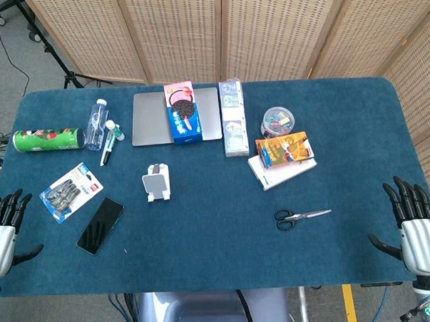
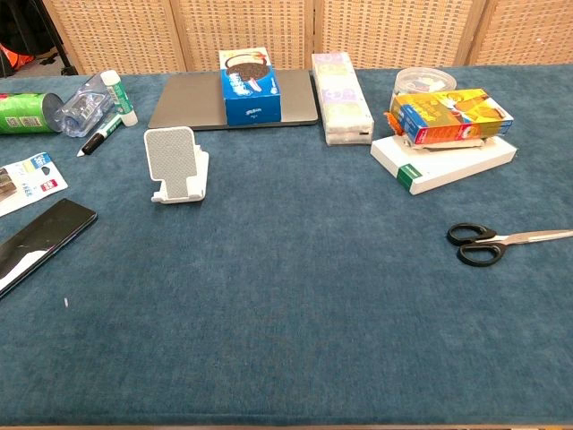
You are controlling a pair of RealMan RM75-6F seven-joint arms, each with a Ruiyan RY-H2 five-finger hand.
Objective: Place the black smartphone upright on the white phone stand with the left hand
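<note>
The black smartphone (image 1: 101, 225) lies flat on the blue table, front left; the chest view shows the smartphone (image 2: 40, 240) at its left edge. The white phone stand (image 1: 157, 183) stands upright and bare to the phone's right, also seen as the stand (image 2: 177, 167) in the chest view. My left hand (image 1: 4, 231) hovers at the table's left edge, fingers spread, holding nothing, a short way left of the phone. My right hand (image 1: 415, 226) hangs at the right edge, fingers spread and empty. Neither hand appears in the chest view.
A blister pack (image 1: 70, 191) lies just behind the phone. Scissors (image 1: 302, 216) sit front right. Further back are a green can (image 1: 48, 139), a water bottle (image 1: 96, 123), a marker (image 1: 109, 142), a laptop (image 1: 152, 118) with a cookie box (image 1: 183, 112), tissue packs (image 1: 233, 117) and boxes (image 1: 284, 156).
</note>
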